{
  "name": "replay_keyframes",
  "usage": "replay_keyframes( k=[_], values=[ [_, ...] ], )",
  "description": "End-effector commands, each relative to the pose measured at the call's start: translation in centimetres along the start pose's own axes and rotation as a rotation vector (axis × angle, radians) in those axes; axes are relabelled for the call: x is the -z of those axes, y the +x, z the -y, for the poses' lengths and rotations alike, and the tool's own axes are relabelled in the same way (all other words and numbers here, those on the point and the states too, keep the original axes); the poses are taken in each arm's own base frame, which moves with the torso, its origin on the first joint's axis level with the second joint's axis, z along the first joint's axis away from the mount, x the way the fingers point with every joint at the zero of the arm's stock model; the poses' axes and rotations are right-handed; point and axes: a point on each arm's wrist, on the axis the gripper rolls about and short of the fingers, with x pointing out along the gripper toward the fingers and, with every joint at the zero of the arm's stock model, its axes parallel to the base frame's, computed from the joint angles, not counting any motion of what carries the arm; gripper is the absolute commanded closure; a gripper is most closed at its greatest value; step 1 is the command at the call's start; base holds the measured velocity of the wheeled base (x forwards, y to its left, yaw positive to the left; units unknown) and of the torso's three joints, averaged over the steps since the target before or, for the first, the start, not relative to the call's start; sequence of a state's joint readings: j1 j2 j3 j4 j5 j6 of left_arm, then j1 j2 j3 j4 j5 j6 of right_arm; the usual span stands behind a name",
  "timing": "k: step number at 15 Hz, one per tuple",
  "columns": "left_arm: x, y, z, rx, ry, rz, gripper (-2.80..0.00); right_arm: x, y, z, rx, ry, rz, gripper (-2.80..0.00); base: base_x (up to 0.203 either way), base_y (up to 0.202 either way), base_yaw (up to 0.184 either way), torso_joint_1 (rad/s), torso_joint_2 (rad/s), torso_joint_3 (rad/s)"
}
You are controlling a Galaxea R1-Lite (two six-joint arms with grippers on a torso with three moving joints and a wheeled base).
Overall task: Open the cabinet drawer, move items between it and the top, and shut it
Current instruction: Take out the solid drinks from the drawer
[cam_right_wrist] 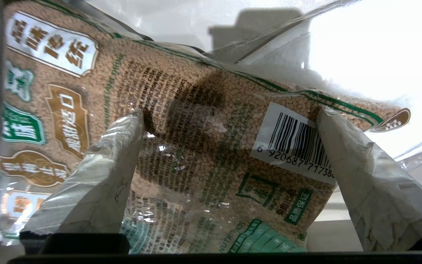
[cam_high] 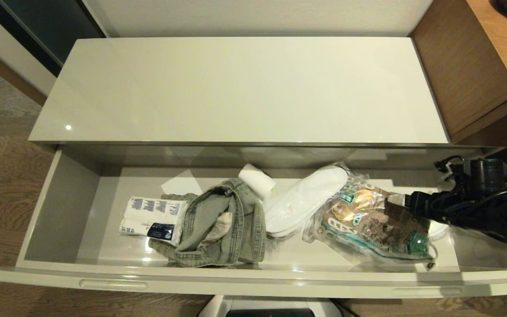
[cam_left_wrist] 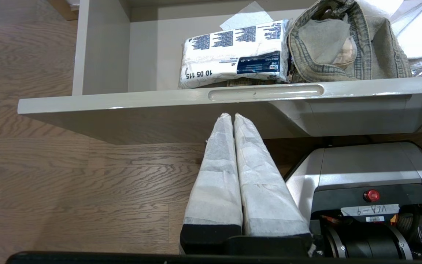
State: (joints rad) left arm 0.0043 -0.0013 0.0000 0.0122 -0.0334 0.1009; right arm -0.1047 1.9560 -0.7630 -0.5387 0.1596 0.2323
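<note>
Glossy cream cabinet top [cam_high: 236,88], crinkly clear plastic bag [cam_high: 368,224] (grainy contents), faded denim [cam_high: 218,229]

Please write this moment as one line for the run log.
drawer: open | right claw: open, astride crinkly bag | left claw: shut, below drawer front | cabinet top: no items
</note>
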Motion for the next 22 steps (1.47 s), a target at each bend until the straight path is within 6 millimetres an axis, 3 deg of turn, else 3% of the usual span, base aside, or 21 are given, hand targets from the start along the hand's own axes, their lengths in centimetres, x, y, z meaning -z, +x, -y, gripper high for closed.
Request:
replay_keyframes(
  k=[1, 22],
  values=[
    [0.0, 0.0, 0.0, 0.0, 0.0, -0.001, 0.0, 0.4, 0.5, 0.2, 0.004, 0.007, -0.02, -2.8, 0.0, 0.0, 0.0, 0.0, 0.0, 0.0],
    [0.0, 0.0, 0.0, 0.0, 0.002, -0.001, 0.0, 1.3, 0.2, 3.8, 0.099, 0.072, -0.043, -2.8, 0.0, 0.0, 0.0, 0.0, 0.0, 0.0]
  ],
)
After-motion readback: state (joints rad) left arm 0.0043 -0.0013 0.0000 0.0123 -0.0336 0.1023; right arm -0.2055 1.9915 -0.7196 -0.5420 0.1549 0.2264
